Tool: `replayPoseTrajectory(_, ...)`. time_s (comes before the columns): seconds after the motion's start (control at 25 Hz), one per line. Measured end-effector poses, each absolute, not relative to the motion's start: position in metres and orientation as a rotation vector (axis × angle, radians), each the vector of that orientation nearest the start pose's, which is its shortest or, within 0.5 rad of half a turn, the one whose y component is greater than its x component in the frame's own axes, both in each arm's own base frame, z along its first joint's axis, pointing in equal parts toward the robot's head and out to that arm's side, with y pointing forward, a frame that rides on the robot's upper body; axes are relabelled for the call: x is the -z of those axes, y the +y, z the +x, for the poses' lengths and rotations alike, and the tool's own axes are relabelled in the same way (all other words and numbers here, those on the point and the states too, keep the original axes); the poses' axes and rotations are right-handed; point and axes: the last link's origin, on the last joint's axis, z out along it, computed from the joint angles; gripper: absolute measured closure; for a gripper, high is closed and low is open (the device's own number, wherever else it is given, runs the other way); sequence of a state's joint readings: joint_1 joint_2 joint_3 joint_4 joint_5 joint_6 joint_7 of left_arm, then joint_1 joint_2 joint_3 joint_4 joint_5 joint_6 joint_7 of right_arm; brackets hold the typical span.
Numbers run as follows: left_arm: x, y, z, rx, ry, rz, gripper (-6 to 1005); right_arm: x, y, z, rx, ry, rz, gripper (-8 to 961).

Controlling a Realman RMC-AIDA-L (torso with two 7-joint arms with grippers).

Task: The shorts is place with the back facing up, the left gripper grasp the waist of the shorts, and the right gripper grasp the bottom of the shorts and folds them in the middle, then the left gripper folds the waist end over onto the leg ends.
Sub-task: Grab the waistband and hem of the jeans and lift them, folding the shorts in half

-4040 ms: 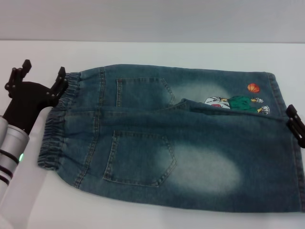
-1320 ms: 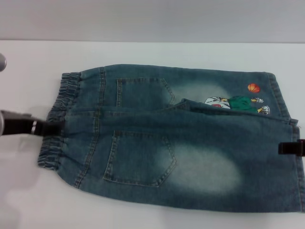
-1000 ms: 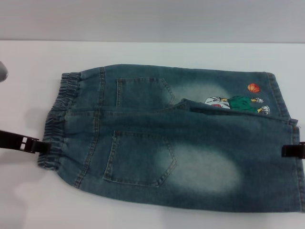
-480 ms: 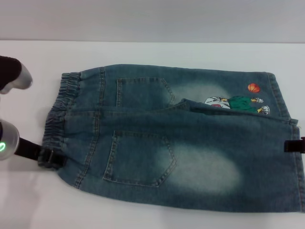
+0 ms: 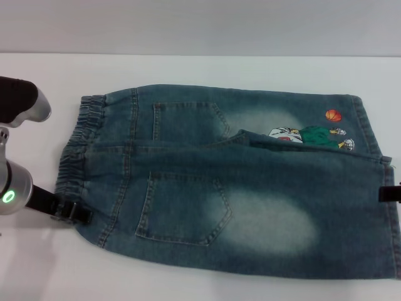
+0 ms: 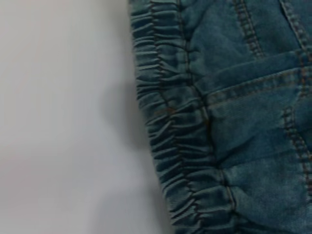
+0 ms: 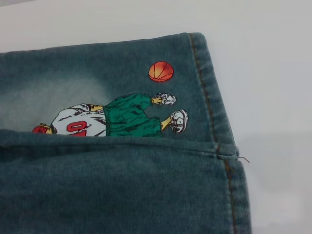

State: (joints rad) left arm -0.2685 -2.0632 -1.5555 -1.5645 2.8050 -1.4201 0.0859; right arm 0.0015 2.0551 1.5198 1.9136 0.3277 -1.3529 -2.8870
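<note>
The blue denim shorts [image 5: 250,188] lie flat, back pockets up, with one leg overlapping the other. The gathered waist of the shorts [image 5: 78,144] is on the left and runs down the middle of the left wrist view [image 6: 180,146]. The bottom of the shorts, two straight hems [image 5: 369,135], is on the right; the right wrist view shows the hem [image 7: 209,97] by the cartoon print [image 7: 117,117]. My left gripper [image 5: 74,211] lies low at the near corner of the waistband, touching it. Only a black tip of my right gripper [image 5: 390,193] shows, at the near leg's hem.
The shorts rest on a white table [image 5: 188,69] that ends at a grey wall behind. My left arm, with its green dot [image 5: 9,197], stands at the table's left edge beside the waistband.
The left gripper has come down from above the waistband's far corner to its near corner. The right gripper has drifted slightly nearer along the hem.
</note>
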Motion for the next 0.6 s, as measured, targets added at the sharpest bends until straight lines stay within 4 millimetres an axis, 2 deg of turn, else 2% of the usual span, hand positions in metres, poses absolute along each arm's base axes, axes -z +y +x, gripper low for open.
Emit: replayPoseTrajectory(0.6,-0.0121,0.3075,-0.2473,-0.484,-1.329,-2.057,321,-0.0500,0.2678,0.2338,0.101,1.521,-1.736,264)
